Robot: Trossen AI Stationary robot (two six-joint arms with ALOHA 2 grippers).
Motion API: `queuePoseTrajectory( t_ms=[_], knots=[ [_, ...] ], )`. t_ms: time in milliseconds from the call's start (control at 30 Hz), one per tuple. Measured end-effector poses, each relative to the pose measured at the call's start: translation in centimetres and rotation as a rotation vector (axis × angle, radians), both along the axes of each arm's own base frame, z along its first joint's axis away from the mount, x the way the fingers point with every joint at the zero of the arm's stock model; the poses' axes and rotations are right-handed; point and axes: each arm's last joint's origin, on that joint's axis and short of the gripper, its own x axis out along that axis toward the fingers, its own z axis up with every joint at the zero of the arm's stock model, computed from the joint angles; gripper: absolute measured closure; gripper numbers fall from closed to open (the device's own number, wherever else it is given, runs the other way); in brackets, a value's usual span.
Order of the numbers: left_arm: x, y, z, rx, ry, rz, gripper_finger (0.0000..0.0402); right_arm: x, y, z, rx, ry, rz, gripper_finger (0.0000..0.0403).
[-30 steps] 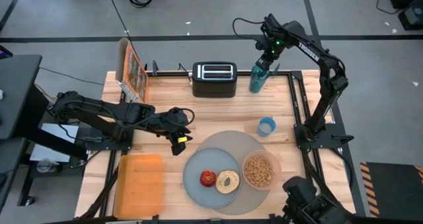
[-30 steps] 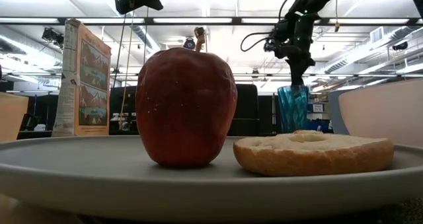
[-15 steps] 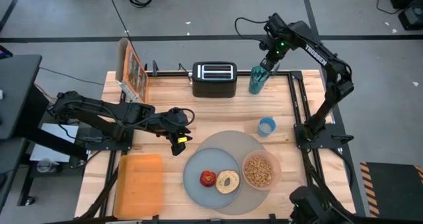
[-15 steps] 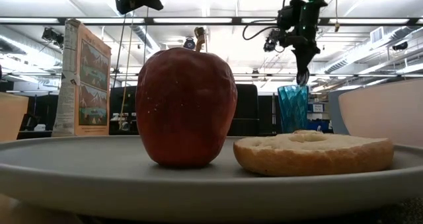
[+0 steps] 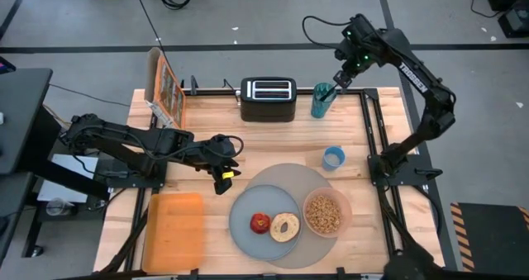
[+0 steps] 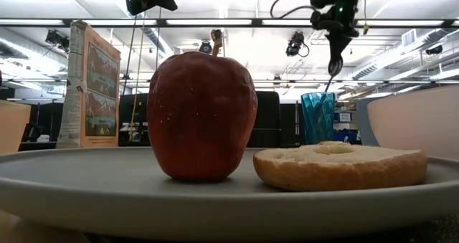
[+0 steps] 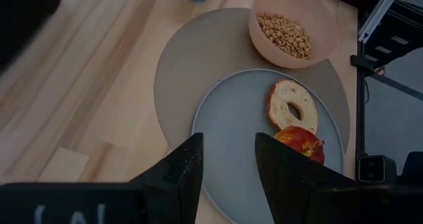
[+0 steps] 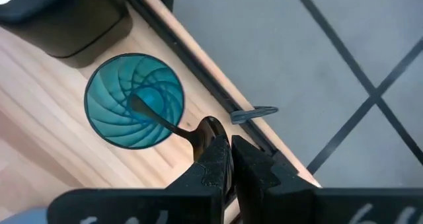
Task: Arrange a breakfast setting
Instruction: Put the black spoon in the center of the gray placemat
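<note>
Right gripper (image 8: 225, 159) now higher w/ metal spoon (image 8: 168, 123) clamped above teal tumbler (image 8: 135, 100); grip clearest in wrist view.

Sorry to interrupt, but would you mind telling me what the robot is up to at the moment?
It is laying out breakfast. The right gripper is shut on a metal spoon whose handle points down into the teal glass beside the toaster. On the grey mat, the plate holds an apple and bagel, with a bowl alongside. The left gripper waits, open.
</note>
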Motion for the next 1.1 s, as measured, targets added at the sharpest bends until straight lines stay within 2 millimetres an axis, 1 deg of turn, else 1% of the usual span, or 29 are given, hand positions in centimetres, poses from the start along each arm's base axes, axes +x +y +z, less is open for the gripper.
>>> queuePoseTrajectory(
  t_ms=[400,633,733,833,933,1000,1100],
  knots=[
    [0.0,-0.1,0.0,-0.016,0.003,-0.015,0.0258,-2.5,3.4,3.3,-0.128,-0.084,-0.059,0.0375],
    [0.0,-0.1,0.0,-0.017,0.004,-0.016,0.0258,-3.9,5.2,5.1,-0.209,-0.182,-0.090,0.0375],
    [0.0,-0.1,0.0,-0.017,0.004,-0.015,0.0258,-4.2,5.9,5.7,-0.203,-0.279,-0.075,0.0375],
    [0.0,-0.1,0.0,-0.017,0.004,-0.015,0.0258,-3.9,6.3,6.3,-0.182,-0.399,-0.023,0.0375],
    [0.0,-0.1,0.0,-0.017,0.004,-0.015,0.0258,-3.1,6.4,6.6,-0.140,-0.509,0.053,0.0375],
    [0.0,-0.1,0.0,-0.017,0.004,-0.015,0.0258,-2.3,6.3,6.6,-0.088,-0.574,0.122,0.0375],
    [0.0,-0.1,0.0,-0.017,0.004,-0.015,0.0258,-0.5,6.0,6.2,0.009,-0.651,0.229,0.0375]
  ],
)
